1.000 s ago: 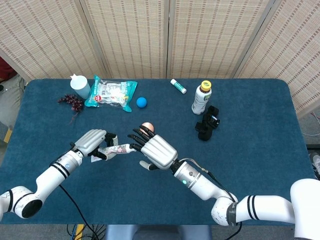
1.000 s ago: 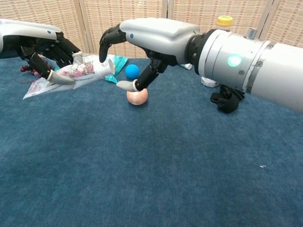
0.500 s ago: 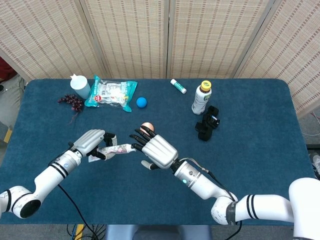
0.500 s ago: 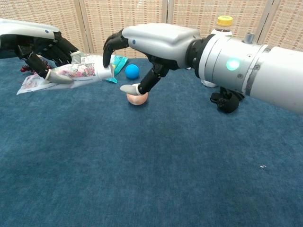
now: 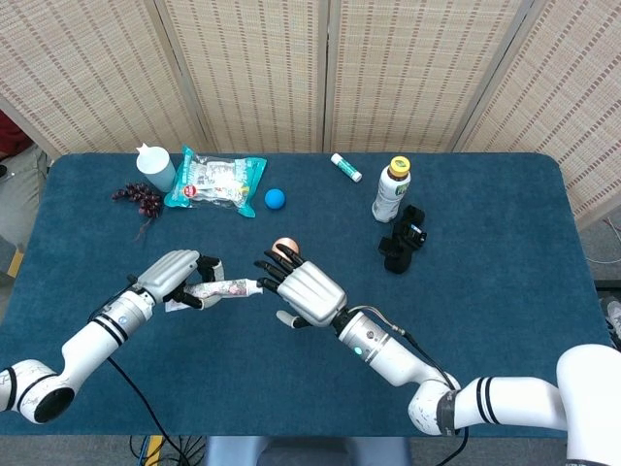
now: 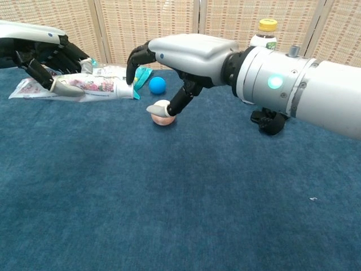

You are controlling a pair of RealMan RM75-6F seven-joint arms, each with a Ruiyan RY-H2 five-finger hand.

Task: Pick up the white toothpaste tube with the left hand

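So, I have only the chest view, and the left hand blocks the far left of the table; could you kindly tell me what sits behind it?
Observer: In the head view, a white squeeze bottle stands at the far left, with dark grapes beside it, both well apart from the left hand holding the white toothpaste tube.
Operator: Thank you. Is anything else white out there that I might mistake for the tube?
Observer: Yes, a small white stick with a green end lies near the far edge, just left of the yellow-capped bottle; the right arm hides it from you.
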